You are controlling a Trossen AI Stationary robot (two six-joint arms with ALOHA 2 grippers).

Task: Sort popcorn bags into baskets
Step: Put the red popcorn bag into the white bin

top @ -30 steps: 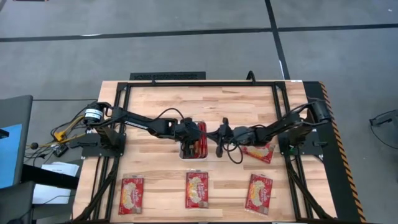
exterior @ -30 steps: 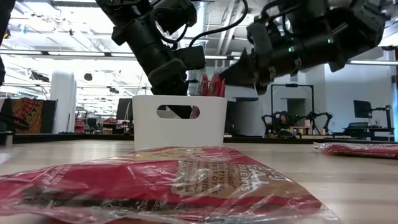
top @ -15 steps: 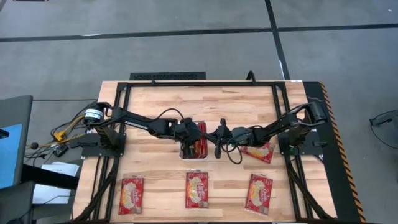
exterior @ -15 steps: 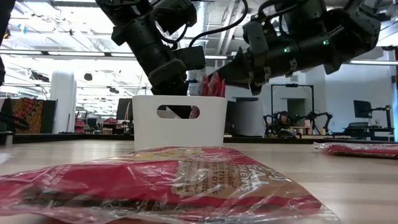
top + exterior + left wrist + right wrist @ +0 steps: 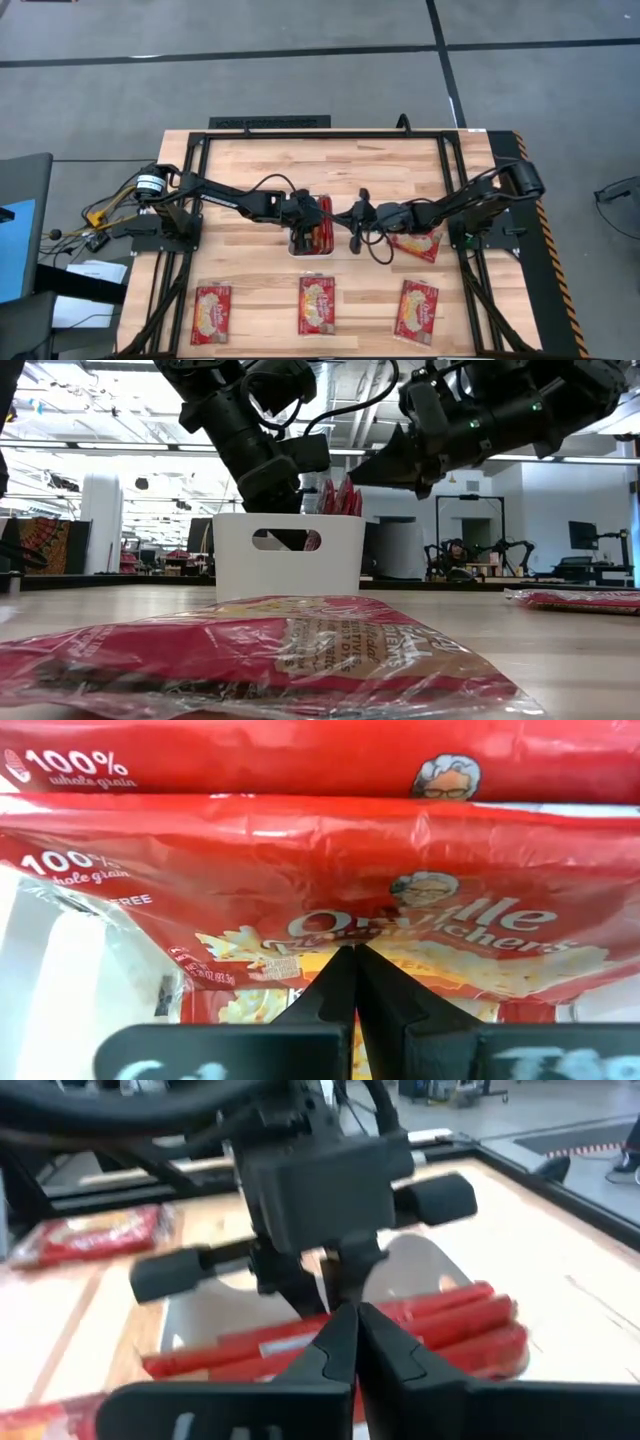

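The white basket (image 5: pixel 288 555) stands mid-table and holds several red popcorn bags (image 5: pixel 322 222) on edge, their tops above the rim (image 5: pixel 340 495). My left gripper (image 5: pixel 352 955) is shut and reaches down inside the basket, left of the bags. My right gripper (image 5: pixel 352 478) is shut and hovers just above and to the right of the bag tops (image 5: pixel 440 1315); I cannot tell whether it touches them. Three more bags lie flat along the near edge (image 5: pixel 211 312), (image 5: pixel 317 305), (image 5: pixel 417 310). One bag (image 5: pixel 418 244) lies under the right arm. My left gripper's shut fingertips (image 5: pixel 345 970) lie against the printed face (image 5: pixel 440 920) of a bag that stands on edge in the basket. The fingers come from the table's left, slanting down into the basket. Whether they press the bag, I cannot tell.
The basket's white wall (image 5: pixel 60 1000) is close beside my left gripper. The two arms meet over the basket. A black frame (image 5: pixel 320 133) borders the table. Bare wood lies on the far half (image 5: pixel 330 165).
My right gripper, shut throughout, dipped toward the basket and the bag tops, then rose and drew back a little toward the table's right.
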